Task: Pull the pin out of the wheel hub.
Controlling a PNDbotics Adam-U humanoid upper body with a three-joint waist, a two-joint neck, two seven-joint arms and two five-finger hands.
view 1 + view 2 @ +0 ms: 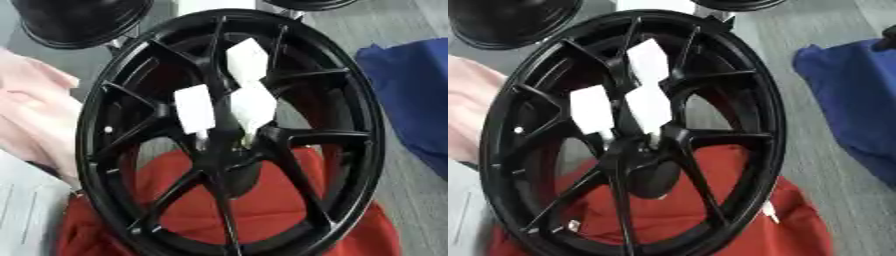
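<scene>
A black wheel hub filled most of both views, standing tilted with its spoked face toward the camera and its near rim resting on a red cloth that spread under it toward the near edge. Three white tags stood out against the dark spokes around the centre: one white tag on the left, one higher and farther, and one just right of the centre. The left and right tags narrowed downward toward the middle of the hub, where slim pale stems ran into the centre; which of these was the pin could not be told. Beyond the rim, at the far left, sat another black wheel, and a second dark round edge showed at the far right. A blue cloth lay well to the right of the hub, and a pale pink cloth lay to its left, partly behind the rim. Grey floor showed at the far right. Only a dark fingertip of one robot hand appeared, at the right edge of the right eye view, so nothing could be told of how their fingers stood.
</scene>
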